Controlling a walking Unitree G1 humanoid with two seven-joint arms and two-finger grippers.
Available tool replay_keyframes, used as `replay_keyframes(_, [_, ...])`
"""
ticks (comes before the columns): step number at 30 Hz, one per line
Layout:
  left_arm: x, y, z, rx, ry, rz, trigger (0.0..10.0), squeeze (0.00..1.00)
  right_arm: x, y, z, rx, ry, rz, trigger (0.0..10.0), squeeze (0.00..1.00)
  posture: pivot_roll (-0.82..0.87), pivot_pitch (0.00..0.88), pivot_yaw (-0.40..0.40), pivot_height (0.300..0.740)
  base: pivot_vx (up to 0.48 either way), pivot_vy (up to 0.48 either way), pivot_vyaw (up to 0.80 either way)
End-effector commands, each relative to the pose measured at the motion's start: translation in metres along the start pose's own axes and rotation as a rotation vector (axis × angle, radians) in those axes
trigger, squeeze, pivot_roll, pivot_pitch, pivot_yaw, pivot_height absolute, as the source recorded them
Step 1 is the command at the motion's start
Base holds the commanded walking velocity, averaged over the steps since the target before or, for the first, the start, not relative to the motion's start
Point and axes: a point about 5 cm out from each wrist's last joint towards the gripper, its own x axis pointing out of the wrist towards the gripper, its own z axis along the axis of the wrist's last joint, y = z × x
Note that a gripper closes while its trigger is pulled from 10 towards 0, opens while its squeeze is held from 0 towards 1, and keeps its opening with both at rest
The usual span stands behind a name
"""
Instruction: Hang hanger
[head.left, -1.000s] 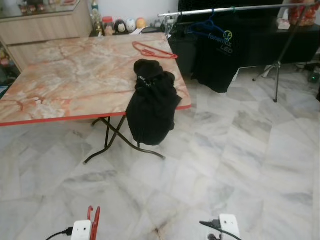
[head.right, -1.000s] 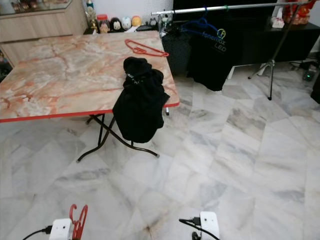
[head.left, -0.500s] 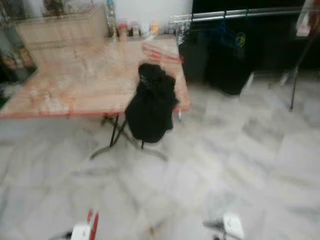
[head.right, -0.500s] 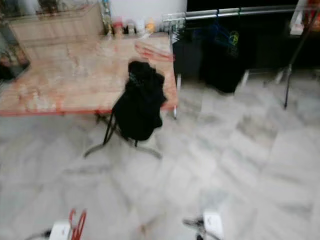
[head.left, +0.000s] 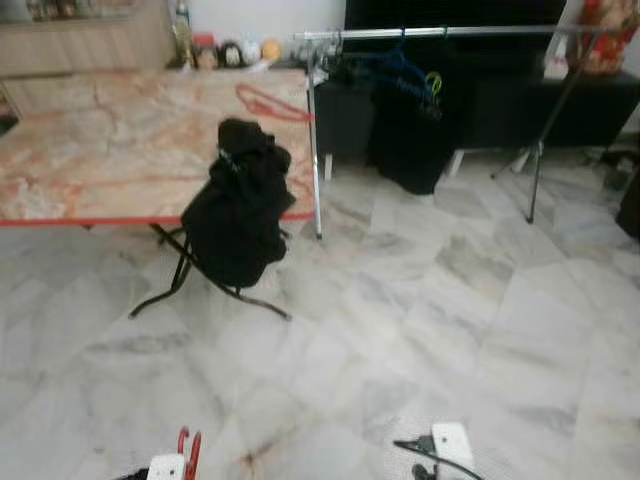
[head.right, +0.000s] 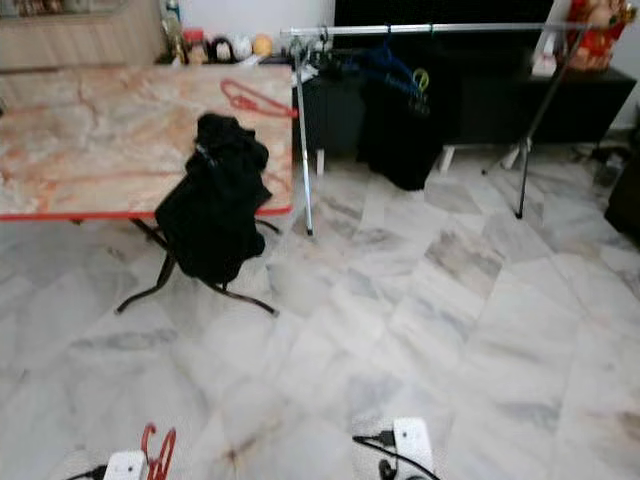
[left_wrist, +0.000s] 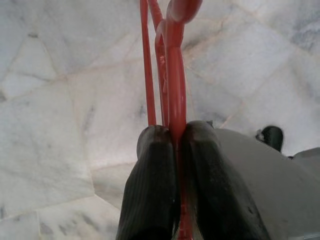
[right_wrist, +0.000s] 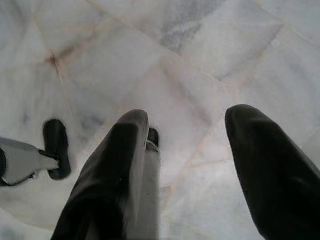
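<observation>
Left hand around red hanger

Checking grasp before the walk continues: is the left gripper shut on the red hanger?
Shut. The left gripper has both black fingers pressed against the red hanger.

A red plastic hanger is pinched between the two black fingers of the left gripper, low at the near left above the marble floor, its thin bars and curved hook sticking up past the fingertips. Far across the room stands a silver clothes rail on thin legs, running left to right just right of the table, with a blue hanger and dark clothing already hanging from it.
</observation>
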Motion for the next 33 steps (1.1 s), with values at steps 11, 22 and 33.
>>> replay_keyframes(11, [-0.001, 0.002, -0.002, -0.030, 0.006, 0.019, 10.0, 0.00, -0.001, -0.011, 0.004, 0.014, -0.016, 0.000, 10.0, 0.00, 0.01, 0.000, -0.003, 0.740, 0.000, -0.308, 0.00])
replay_keyframes(22, [0.000, 0.000, -0.002, -0.030, 0.008, 0.009, 10.0, 0.00, 0.000, -0.004, 0.006, 0.016, -0.015, 0.005, 10.0, 0.00, 0.00, 0.000, 0.008, 0.740, 0.000, -0.310, 0.00])
replay_keyframes(33, [0.000, 0.002, -0.001, -0.023, 0.006, 0.007, 10.0, 0.00, 0.001, 0.014, 0.003, 0.016, -0.007, 0.024, 10.0, 0.00, 0.00, 0.000, 0.013, 0.740, 0.000, -0.309, 0.00])
